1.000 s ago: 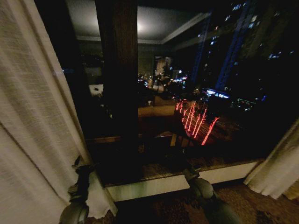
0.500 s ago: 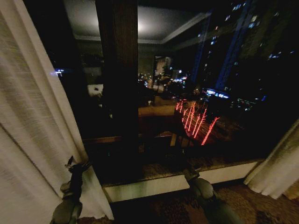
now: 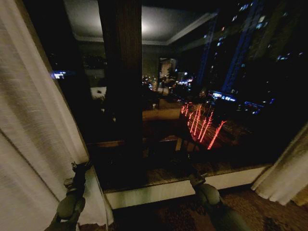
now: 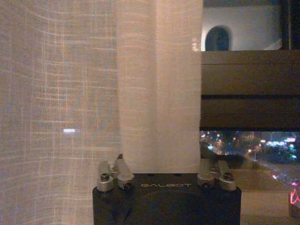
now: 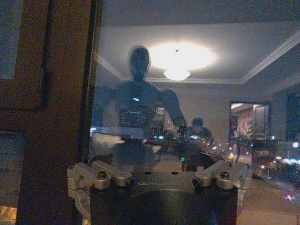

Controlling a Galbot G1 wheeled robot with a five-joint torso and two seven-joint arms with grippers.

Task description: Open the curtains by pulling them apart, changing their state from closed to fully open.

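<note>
- Two sheer cream curtains in the head view: left curtain [image 3: 33,139] drawn to the left edge of the window, right curtain [image 3: 286,175] bunched at the far right, lower corner.
- Between them, bare dark window glass [image 3: 231,96] with city lights and red neon streaks beyond, and a reflection of the lit room ceiling.
- Dark wooden window post [image 3: 122,86] upright left of centre, well apart from both curtains.
- Pale window sill [image 3: 159,190] along the bottom of the glass, patterned carpet [image 3: 168,216] in front of it, nearer.
- Left tool [image 3: 79,169] low at the left, right at the inner edge of the left curtain, fabric hanging just beside and behind it.
- From the left wrist view, a fold of the left curtain [image 4: 159,93] running straight down into the middle of the left tool [image 4: 166,176]; fingers themselves hidden by the tool body, so cannot tell whether clenched on the cloth or released.
- Right tool [image 3: 197,179] low at centre right, near the sill, well apart from the right curtain, touching no fabric.
- From the right wrist view, right tool [image 5: 157,176] facing the glass, with the robot's own reflection [image 5: 138,108] in it; finger links spread wide to either side, looks released, nothing between them.
</note>
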